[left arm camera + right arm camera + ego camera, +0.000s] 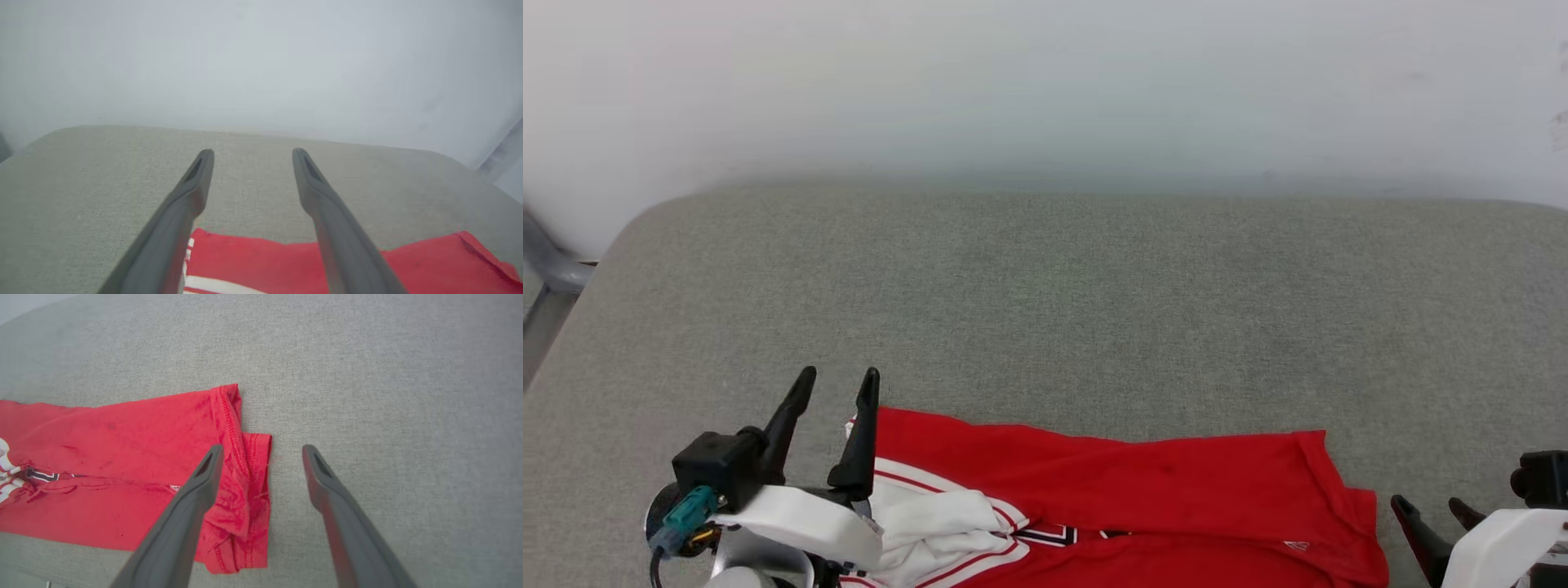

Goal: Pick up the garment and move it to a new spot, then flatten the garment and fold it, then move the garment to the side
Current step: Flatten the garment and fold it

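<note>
The garment (1127, 482), a red jersey with white striped trim and a bit of black lettering, lies folded in a long strip along the near edge of the grey cushion. My left gripper (837, 384) stands open above the shirt's left end, by the white sleeve, fingers empty. In the left wrist view the open left gripper (250, 153) points over bare cushion, with the garment (253, 261) below. My right gripper (1431, 508) is at the lower right, beside the hem. Seen from the right wrist, the right gripper (261, 448) is open above the garment's (122, 449) rumpled hem end, holding nothing.
The grey fabric cushion (1062, 302) stretches wide behind the shirt, bounded by a pale wall (1045, 82) at the back. A grey metal frame piece (551, 273) shows past the cushion's left edge.
</note>
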Controlling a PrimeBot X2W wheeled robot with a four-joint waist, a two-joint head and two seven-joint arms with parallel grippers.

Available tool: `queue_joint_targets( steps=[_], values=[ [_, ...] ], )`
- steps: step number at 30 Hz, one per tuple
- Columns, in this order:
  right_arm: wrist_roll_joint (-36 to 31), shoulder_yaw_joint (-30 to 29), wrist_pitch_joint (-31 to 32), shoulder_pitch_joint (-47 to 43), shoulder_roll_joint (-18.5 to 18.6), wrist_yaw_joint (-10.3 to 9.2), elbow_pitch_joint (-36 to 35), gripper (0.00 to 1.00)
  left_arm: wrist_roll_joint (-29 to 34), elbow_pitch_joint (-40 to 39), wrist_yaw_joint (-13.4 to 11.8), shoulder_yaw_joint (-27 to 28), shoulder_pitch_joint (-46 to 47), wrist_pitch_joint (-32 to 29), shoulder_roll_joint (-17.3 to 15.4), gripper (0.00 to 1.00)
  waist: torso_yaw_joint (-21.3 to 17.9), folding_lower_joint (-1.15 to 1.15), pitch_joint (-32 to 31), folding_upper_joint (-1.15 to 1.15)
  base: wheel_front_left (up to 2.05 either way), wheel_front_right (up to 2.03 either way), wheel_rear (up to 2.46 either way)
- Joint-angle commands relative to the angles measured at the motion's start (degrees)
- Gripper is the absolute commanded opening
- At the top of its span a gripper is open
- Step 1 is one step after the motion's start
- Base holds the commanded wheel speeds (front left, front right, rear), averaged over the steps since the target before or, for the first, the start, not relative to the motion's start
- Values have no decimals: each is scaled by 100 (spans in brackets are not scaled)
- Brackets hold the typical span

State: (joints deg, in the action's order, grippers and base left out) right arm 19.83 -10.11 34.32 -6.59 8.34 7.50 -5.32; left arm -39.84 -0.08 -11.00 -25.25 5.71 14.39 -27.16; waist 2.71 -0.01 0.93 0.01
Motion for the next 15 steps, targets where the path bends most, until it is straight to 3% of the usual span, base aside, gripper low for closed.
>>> queue_joint_targets(
  steps=[1,8,15],
  values=[
    [1,-18,39,-52,45,-2,-44,100,126,-32,-49,35,36,50,26,100,38,1,-17,-1,0,0,0],
    [-78,70,456,-123,227,-2,-95,100,1060,-384,-275,368,-214,82,267,100,222,1,51,-1,0,0,0],
    [-53,227,663,123,297,-2,197,100,1530,-552,-100,502,-271,78,495,100,421,1,359,-1,0,0,0]
  ],
)
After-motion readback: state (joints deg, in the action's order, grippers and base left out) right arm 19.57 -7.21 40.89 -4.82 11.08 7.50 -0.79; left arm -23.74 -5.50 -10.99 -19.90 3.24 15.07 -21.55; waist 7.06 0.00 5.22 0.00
